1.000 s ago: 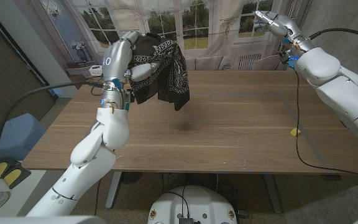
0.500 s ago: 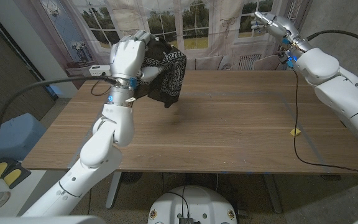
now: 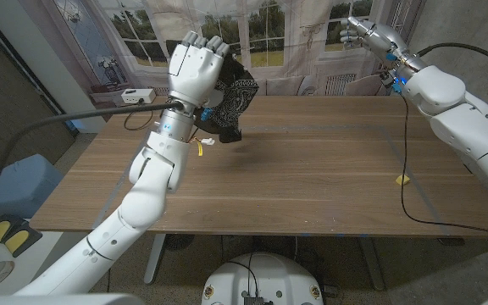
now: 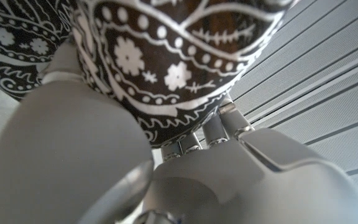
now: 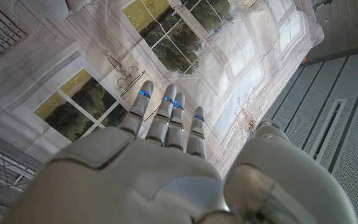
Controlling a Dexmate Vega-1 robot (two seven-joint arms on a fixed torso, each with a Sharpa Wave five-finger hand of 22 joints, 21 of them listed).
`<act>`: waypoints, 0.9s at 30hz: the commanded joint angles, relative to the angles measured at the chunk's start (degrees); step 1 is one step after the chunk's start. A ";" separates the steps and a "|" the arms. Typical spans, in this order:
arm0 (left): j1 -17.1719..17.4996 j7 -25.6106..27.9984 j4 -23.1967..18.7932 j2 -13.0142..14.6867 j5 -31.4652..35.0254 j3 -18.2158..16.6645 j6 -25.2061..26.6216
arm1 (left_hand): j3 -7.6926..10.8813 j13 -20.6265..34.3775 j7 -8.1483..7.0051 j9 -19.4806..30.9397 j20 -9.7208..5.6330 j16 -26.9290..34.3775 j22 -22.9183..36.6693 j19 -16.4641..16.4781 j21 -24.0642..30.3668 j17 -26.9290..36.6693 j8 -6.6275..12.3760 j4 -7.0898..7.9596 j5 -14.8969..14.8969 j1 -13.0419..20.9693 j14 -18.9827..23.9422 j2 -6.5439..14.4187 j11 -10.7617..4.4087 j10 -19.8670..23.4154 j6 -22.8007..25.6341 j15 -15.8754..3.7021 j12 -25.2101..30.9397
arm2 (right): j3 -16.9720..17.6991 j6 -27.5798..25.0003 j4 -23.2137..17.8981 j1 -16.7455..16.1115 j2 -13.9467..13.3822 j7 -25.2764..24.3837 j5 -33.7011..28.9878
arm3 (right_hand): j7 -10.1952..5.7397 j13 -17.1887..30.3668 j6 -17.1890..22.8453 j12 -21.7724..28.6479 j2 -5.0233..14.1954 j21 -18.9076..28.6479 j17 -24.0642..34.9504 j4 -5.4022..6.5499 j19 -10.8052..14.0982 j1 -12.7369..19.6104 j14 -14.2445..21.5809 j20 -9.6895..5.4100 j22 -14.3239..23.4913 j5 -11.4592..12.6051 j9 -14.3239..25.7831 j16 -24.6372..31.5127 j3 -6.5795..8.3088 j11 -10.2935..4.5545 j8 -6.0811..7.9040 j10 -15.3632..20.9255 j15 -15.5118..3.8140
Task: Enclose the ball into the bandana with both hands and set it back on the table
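Wooden table [image 3: 312, 169]; left hand [image 3: 195, 68] grips raised bandana [image 3: 231, 97], ball probably inside; right hand [image 3: 371, 34] empty, fingers [image 5: 166, 115] extended.

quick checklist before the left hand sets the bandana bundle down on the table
1. Left hand grips the bandana: ok.
2. Ball wrapped inside the bandana: cannot tell, the cloth hides it.
3. Bundle over the table, not past its edge: ok.
4. Wood below the bundle free of things: ok.
5. Right hand out of the way, raised off to the far right: ok.
6. Yellow scrap away from the landing spot: ok.
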 commanded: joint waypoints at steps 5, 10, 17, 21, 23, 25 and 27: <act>-6.02 -19.15 3.30 1.08 7.09 4.36 -7.47 | -0.46 1.02 -2.25 0.00 -2.98 -0.11 0.21 -0.99 1.22 0.04 0.24 0.29 0.68 22.58 7.86 20.90 -2.44 2.02 2.95 -15.61 0.05 | -1.33 1.42 2.45 1.94 0.42 3.42 1.74 | -0.16 0.00 0.15 0.23 0.29 -0.18 -0.08 -0.11 0.70 -0.08 0.38 0.27 0.23 0.53 -0.07 0.28 -0.33 0.04 0.01 0.93 0.04; -7.46 -18.66 5.27 1.03 4.51 5.74 -7.65 | -0.80 1.19 -2.11 -0.13 -3.17 -0.17 0.19 -1.44 1.82 0.20 0.37 0.46 0.83 23.08 8.15 20.97 -2.41 2.29 3.44 -15.61 0.10 | -1.51 1.10 2.80 2.30 0.43 3.50 1.80 | -0.10 0.00 0.17 0.18 0.29 -0.24 -0.13 -0.11 0.92 -0.16 0.41 0.27 0.24 0.54 -0.07 0.32 -0.41 0.15 0.01 0.83 0.15; -10.68 -22.58 8.16 0.98 1.61 8.44 -9.76 | -1.09 1.22 -2.15 -0.26 -3.24 -0.35 0.13 -1.87 2.49 0.33 0.39 0.59 0.99 23.58 8.36 21.09 -2.39 2.68 3.67 -15.60 0.10 | -2.08 1.93 4.39 3.07 0.98 4.25 1.89 | -0.09 0.01 0.21 0.19 0.32 -0.33 -0.20 -0.14 1.10 -0.16 0.49 0.28 0.25 0.57 -0.07 0.37 -0.45 0.18 0.02 0.87 0.10; -11.77 -22.44 9.97 0.98 -0.82 9.72 -10.09 | -1.25 1.30 -2.22 -0.32 -3.31 -0.31 0.08 -2.02 2.79 0.55 0.38 0.59 1.05 23.78 8.55 21.01 -2.39 2.82 3.71 -15.60 0.13 | -2.32 1.65 4.04 3.19 0.69 3.88 1.15 | -0.08 0.01 0.23 0.16 0.27 -0.38 -0.25 -0.17 1.23 -0.19 0.50 0.27 0.26 0.58 -0.07 0.38 -0.52 0.09 0.02 0.81 0.12; -12.12 -23.42 10.25 0.51 -5.34 9.39 -10.41 | -1.31 1.30 -1.95 -0.36 -3.28 -0.33 0.07 -2.16 2.97 0.65 0.40 0.61 1.09 23.91 8.60 21.04 -2.40 2.93 3.82 -15.59 0.12 | -2.54 1.49 4.22 3.54 0.75 4.24 1.20 | -0.04 0.02 0.27 0.21 0.26 -0.40 -0.28 -0.19 1.34 -0.20 0.57 0.27 0.26 0.59 -0.07 0.42 -0.55 0.01 0.03 0.94 0.06; -12.67 -22.27 11.63 0.73 -5.77 10.19 -10.34 | -1.36 1.31 -1.95 -0.39 -3.28 -0.38 0.05 -2.21 3.13 0.68 0.42 0.65 1.13 24.00 8.66 21.10 -2.39 2.97 3.90 -15.59 0.11 | -2.73 1.44 4.20 3.74 0.72 4.30 0.96 | -0.05 0.02 0.27 0.23 0.28 -0.42 -0.30 -0.20 1.42 -0.18 0.59 0.26 0.26 0.60 -0.07 0.43 -0.56 0.14 0.04 1.00 0.14; -12.99 -21.92 12.44 0.52 -10.83 9.77 -10.86 | -1.42 1.32 -1.97 -0.43 -3.32 -0.39 0.02 -2.26 3.32 0.75 0.48 0.70 1.17 24.08 8.80 21.15 -2.40 3.17 4.13 -15.59 0.15 | -2.97 1.59 4.37 4.01 0.78 4.22 0.46 | -0.05 0.02 0.33 0.25 0.28 -0.44 -0.33 -0.24 1.51 -0.15 0.60 0.26 0.27 0.62 -0.07 0.44 -0.57 0.08 0.05 1.06 0.12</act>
